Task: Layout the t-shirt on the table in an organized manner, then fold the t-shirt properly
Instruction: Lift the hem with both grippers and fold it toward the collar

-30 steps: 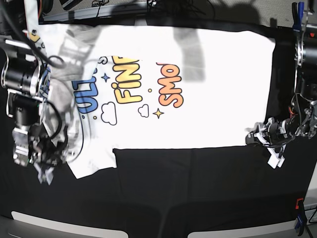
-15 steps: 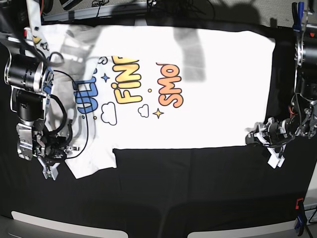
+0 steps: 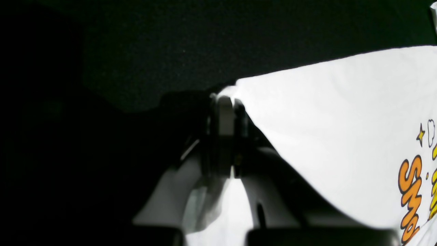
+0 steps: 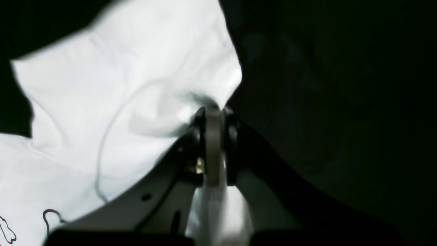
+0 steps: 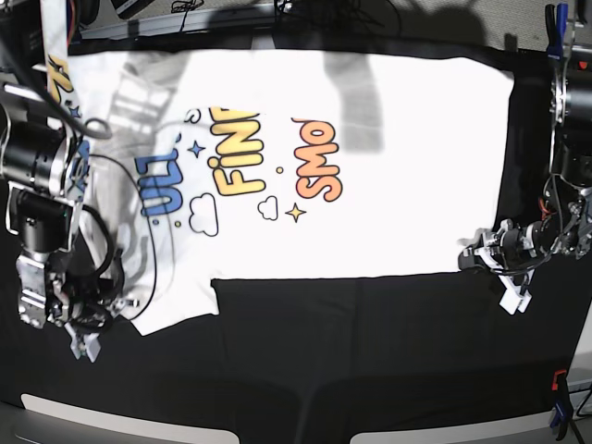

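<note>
One t-shirt (image 5: 370, 157), one table (image 5: 370, 361), two arms, two end effectors, left (image 5: 474, 256) and right (image 5: 116, 294), two clamps at the right edge, upper (image 5: 556, 28) and lower (image 5: 559, 412)

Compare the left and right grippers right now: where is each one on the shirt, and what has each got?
The left gripper pinches a flat bottom corner of the t-shirt, cloth smooth beside it. The right gripper pinches the sleeve edge at the opposite end, where the fabric bunches into folds. In the base view they sit at opposite ends of the near edge. Both are shut on white cloth, low over the table.
</note>
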`<state>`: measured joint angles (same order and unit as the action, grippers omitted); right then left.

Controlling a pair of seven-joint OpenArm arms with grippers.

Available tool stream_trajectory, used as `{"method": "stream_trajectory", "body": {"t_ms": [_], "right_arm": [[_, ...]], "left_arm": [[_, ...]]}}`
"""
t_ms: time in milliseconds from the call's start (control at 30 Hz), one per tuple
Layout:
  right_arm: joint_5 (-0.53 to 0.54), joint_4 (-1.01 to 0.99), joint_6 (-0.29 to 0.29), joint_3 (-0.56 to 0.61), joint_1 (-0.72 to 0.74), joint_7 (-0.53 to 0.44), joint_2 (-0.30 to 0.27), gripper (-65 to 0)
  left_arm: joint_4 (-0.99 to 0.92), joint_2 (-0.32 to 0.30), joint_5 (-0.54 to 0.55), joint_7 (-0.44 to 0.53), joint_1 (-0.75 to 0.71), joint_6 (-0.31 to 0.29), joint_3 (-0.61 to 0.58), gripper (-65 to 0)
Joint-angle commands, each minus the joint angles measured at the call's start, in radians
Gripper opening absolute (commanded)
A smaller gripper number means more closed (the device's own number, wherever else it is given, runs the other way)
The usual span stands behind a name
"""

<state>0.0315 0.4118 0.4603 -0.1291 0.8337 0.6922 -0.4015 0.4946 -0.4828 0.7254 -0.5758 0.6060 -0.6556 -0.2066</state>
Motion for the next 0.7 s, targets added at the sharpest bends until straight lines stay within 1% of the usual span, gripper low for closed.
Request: {"method": "stream_trajectory", "body": {"t_ms": [0, 67, 167, 200, 300, 400, 500, 567, 633, 667], "right_arm": [[0.009, 0.023, 0.021, -0.002, 0.032, -0.018, -0.018, -65.0], [0.011, 0.038, 0.076, -0.002, 0.026, -0.003, -0.025, -65.0], [0.06, 0.053, 0.193, -0.002, 0.014, 0.002, -0.04, -65.0], [0.083, 0.059, 0.225, -0.002, 0.01, 0.007, -0.044, -65.0], [0.111, 0.071, 0.238, -0.002, -0.004, 0.025, -0.051, -65.0], [0.145, 0.12, 0.238, -0.002, -0.034, 0.032, -0.058, -65.0], [0.174, 0.228, 0.238, -0.002, -0.1, 0.056, -0.063, -65.0], [0.187, 0.323, 0.238, -0.002, -0.159, 0.074, -0.064, -65.0], [0.188, 0.423, 0.238, -0.002, -0.22, 0.087, -0.064, -65.0], [0.19, 0.47, 0.238, -0.002, -0.251, 0.092, -0.064, -65.0]], "left_arm": [[0.012, -0.016, 0.008, 0.01, 0.026, -0.004, 0.004, -65.0], [0.028, -0.016, 0.008, 0.016, 0.026, -0.004, 0.004, -65.0], [0.093, -0.016, -0.011, 0.016, 0.026, -0.004, 0.004, -65.0], [0.123, -0.016, -0.024, 0.014, 0.025, -0.004, 0.004, -65.0], [0.211, -0.016, -0.048, -0.025, 0.023, -0.002, 0.004, -65.0], [0.281, -0.018, -0.048, -0.055, 0.014, 0.053, 0.004, -65.0], [0.352, -0.024, -0.05, -0.062, -0.024, 0.084, 0.004, -65.0], [0.411, -0.03, -0.072, -0.068, -0.07, 0.1, 0.004, -65.0], [0.478, -0.037, -0.105, -0.068, -0.127, 0.132, 0.004, -65.0], [0.515, -0.041, -0.123, -0.067, -0.156, 0.157, 0.004, -65.0]]}}
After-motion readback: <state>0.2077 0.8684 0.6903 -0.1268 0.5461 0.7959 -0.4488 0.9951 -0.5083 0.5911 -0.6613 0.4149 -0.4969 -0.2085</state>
